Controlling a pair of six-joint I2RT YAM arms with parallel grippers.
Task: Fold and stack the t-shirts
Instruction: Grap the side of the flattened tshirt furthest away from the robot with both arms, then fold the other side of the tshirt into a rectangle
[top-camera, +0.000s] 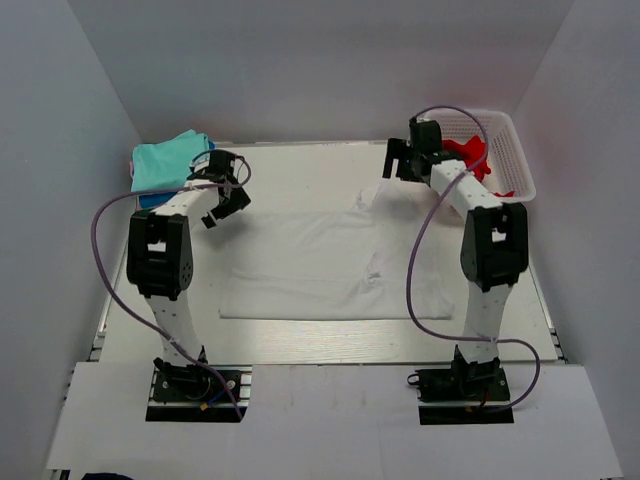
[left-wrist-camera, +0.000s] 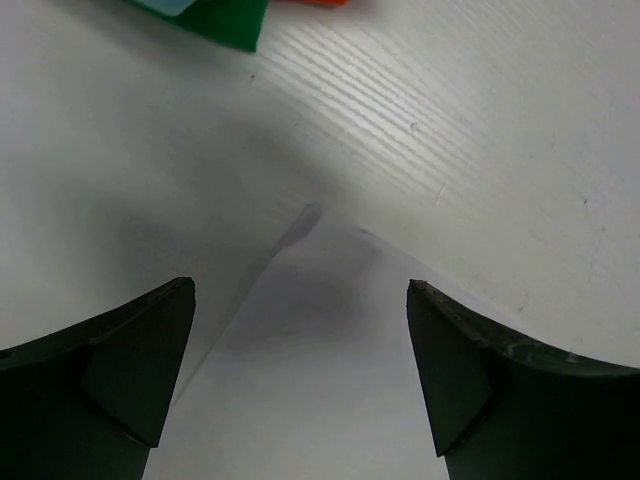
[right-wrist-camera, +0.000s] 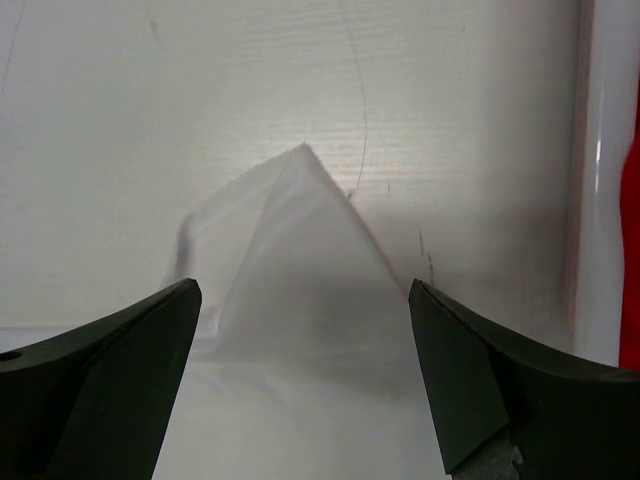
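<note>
The task looks to be in its early-to-middle part. A white shirt (top-camera: 330, 265) lies spread flat across the middle of the table (top-camera: 300, 175), not yet folded into a compact shape as far as the overhead view shows. At the back left corner sits a small pile with a teal shirt (top-camera: 165, 162) on top, which I judge to be the stack already begun. A red shirt (top-camera: 466, 150) waits in the basket (top-camera: 520, 165) at the back right, so at least that one and the white one remain. The left gripper (top-camera: 228, 205) hovers with fingers spread over the white shirt's far left corner, holding nothing. The right gripper (top-camera: 400, 168) hovers likewise spread and empty over its far right corner, just beside the basket. Both seem poised to pinch those corners for a fold.
</note>
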